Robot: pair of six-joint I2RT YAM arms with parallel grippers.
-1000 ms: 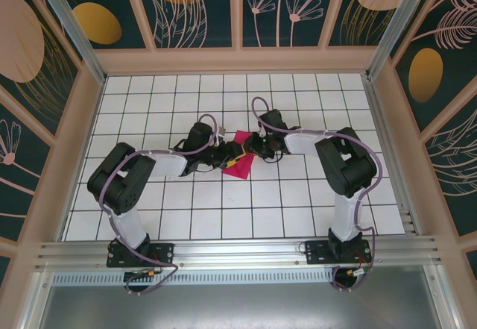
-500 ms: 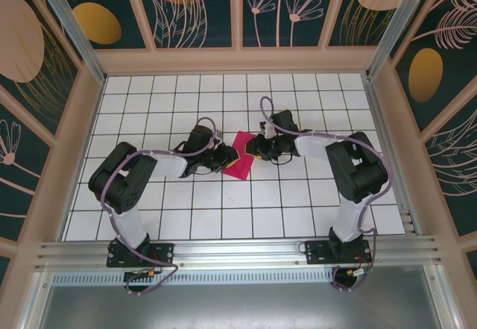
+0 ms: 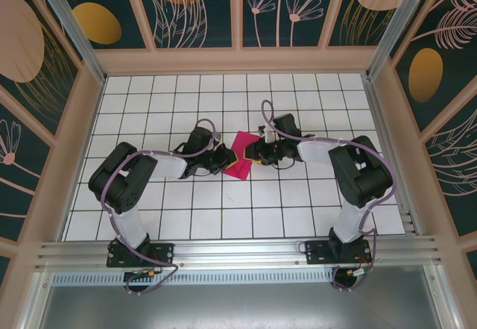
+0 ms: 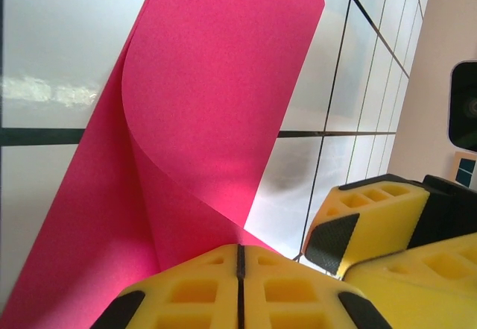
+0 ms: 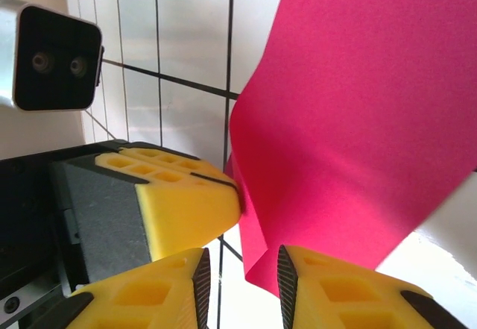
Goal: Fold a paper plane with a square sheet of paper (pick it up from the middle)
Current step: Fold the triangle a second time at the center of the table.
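Observation:
The square sheet of paper (image 3: 242,148) is magenta-pink and lies at mid-table, curled over on itself. In the left wrist view the sheet (image 4: 216,105) bends up from the tiles into a loose roll. My left gripper (image 4: 240,253) is shut on its near edge, its yellow pads pressed together; from above the left gripper (image 3: 230,163) sits at the sheet's left side. My right gripper (image 5: 242,273) stands open, and the sheet's lower corner (image 5: 298,254) hangs in the gap beside one pad. From above the right gripper (image 3: 256,154) meets the sheet's right side. The paper plane is out of view.
The white gridded table (image 3: 223,210) is boxed in by wooden walls (image 3: 238,60) at the back and sides. An aluminium rail (image 3: 238,253) runs along the near edge under the arm bases. The two grippers sit nearly touching each other.
My left gripper has closed on the sheet's edge. The right gripper has shifted slightly toward the near right and its elbow swung outward. The sheet stays at mid-table.

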